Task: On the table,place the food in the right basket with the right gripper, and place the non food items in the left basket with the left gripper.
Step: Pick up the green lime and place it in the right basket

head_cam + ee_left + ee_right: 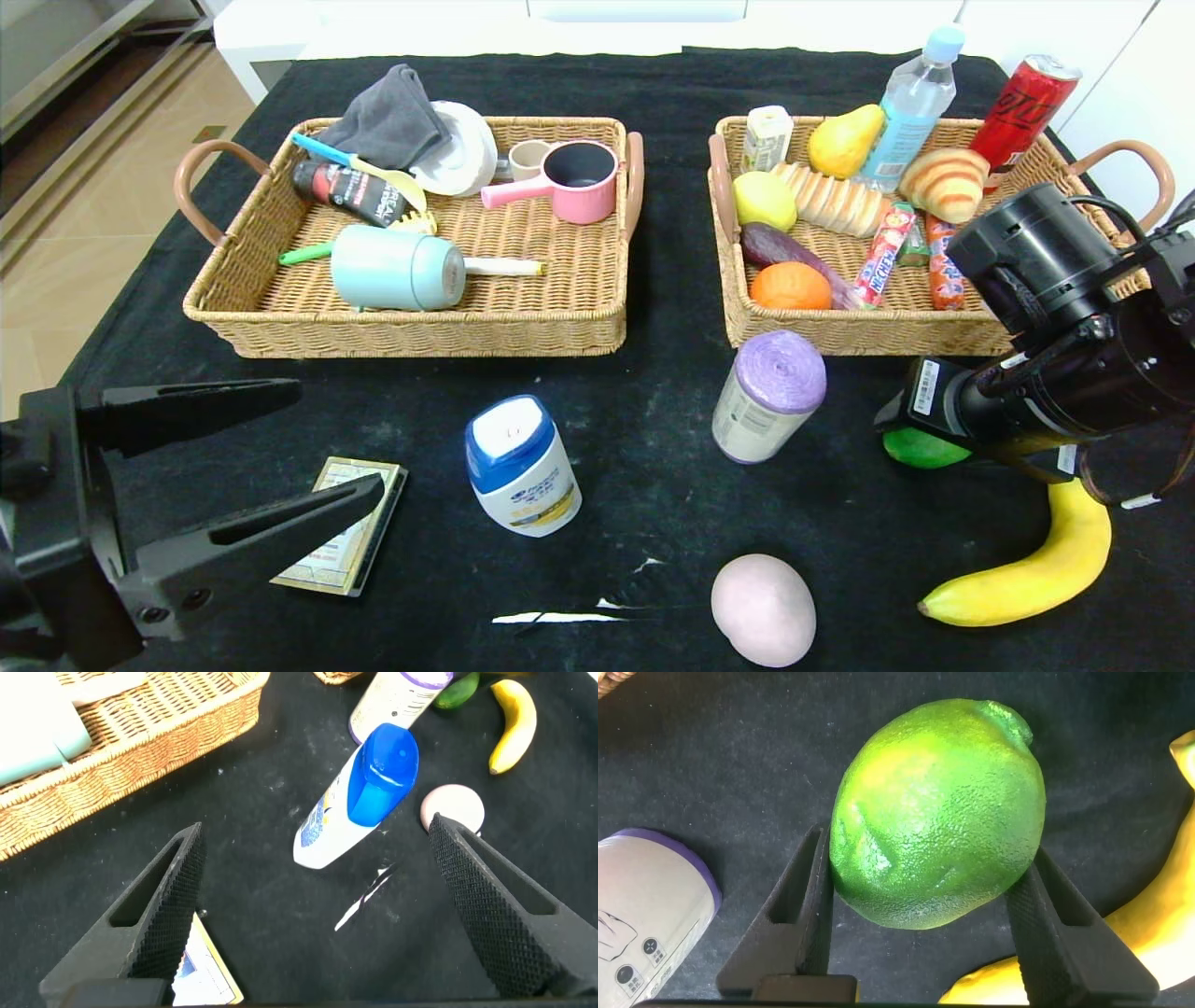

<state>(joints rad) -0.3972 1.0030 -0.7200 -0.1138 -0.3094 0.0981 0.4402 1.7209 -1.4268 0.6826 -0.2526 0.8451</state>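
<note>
Green and bumpy, the lime (936, 814) sits right between the right gripper (920, 910) fingers in the right wrist view, one finger against each flank. Looks like they've closed onto it, though from this angle I can't swear the pads are actually squeezing yet. It seems to be on the black tablecloth (644, 467), not lifted. In the head view the lime (924, 449) only peeks out from under the right arm, just beside the banana (1036, 569).

So the step in hand is the grab on the lime, a food item. Next move, I reckon: firm up the grip, lift straight up so it doesn't nudge the banana, then carry it forward over the near rim of the right basket (859, 331) and drop it in a free spot. That basket's already pretty crowded with an orange (790, 286), a pear (845, 140), bread and snacks, so picking the gap matters.

Left gripper (317, 443) hangs low at the near left with its fingers spread wide and nothing in them, right above a small flat packet (344, 537). Close to that is the blue-capped white bottle (521, 465) standing on the cloth, probably the left side's next job.

Also out on the table: a pale pink egg-shaped thing (764, 609) at the near edge and a purple-lidded canister (770, 395) standing just in front of the right basket.

Farther back, the left basket (411, 327) already holds a light blue mug, a pink cup, a grey cloth and some other bits.
</note>
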